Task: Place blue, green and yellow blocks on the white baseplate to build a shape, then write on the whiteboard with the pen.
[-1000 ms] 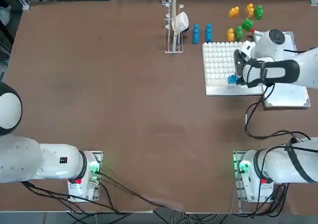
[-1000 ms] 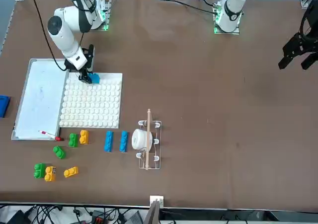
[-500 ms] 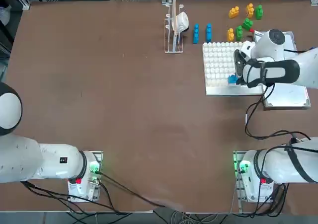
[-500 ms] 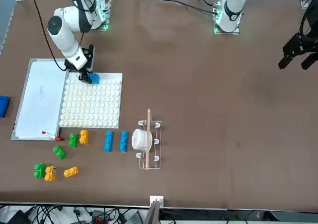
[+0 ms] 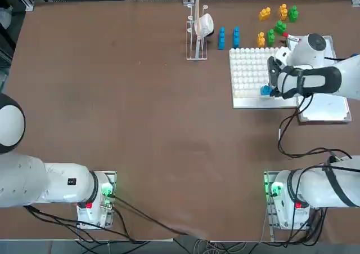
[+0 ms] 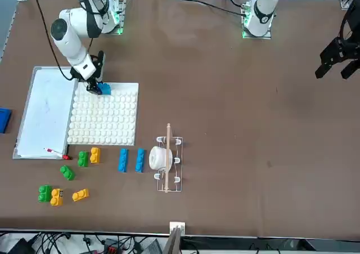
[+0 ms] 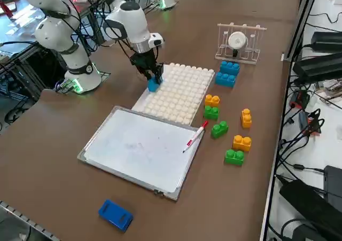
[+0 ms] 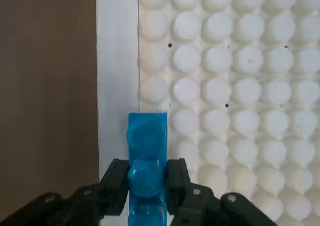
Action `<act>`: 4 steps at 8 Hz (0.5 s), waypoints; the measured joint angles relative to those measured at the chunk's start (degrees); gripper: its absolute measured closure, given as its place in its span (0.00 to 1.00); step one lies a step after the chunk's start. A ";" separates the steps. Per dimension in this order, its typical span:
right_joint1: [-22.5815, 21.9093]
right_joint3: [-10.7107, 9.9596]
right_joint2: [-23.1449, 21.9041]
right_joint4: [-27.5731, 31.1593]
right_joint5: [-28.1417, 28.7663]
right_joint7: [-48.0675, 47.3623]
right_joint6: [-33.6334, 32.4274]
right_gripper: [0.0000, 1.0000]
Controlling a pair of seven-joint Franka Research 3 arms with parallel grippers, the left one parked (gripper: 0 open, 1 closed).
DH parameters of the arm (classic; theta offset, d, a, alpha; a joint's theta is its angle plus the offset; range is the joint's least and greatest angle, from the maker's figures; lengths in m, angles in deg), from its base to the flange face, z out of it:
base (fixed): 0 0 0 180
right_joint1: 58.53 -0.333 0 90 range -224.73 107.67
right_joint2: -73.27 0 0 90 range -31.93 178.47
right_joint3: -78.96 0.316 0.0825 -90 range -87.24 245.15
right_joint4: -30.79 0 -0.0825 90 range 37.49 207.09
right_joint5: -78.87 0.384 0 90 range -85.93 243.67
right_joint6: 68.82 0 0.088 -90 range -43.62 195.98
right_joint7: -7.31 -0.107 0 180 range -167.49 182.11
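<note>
On the brown worktop (image 5: 152,113), the whiteboard (image 7: 140,150) lies toward the right edge, beside the white studded baseplate (image 6: 104,117). Over the baseplate's near edge, the right gripper (image 8: 147,178) grasps a blue block (image 8: 146,151) between its fingers. Two blue blocks (image 5: 228,38), three green blocks (image 7: 220,129) and three orange-yellow blocks (image 7: 242,143) sit toward the worktop's far edge; the red-and-white pen (image 7: 195,137) rests at the whiteboard's far edge.

A white wire rack (image 7: 253,51) with several pegs stands on the brown table (image 5: 152,124), a white cup (image 5: 204,26) hanging on its side. A chunky blue oblong object (image 7: 115,215) lies near the table's edge. Black cables (image 7: 304,129) and dark boxes (image 7: 320,67) crowd a white surface (image 7: 326,150) beyond the table.
</note>
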 joint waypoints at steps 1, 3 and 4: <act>0.00 -0.02 0.04 0.00 0.00 0.03 0.00 0.59; 0.00 -0.04 0.25 0.00 0.00 0.05 0.04 0.59; 0.00 -0.05 0.26 0.00 0.00 0.05 0.06 0.59</act>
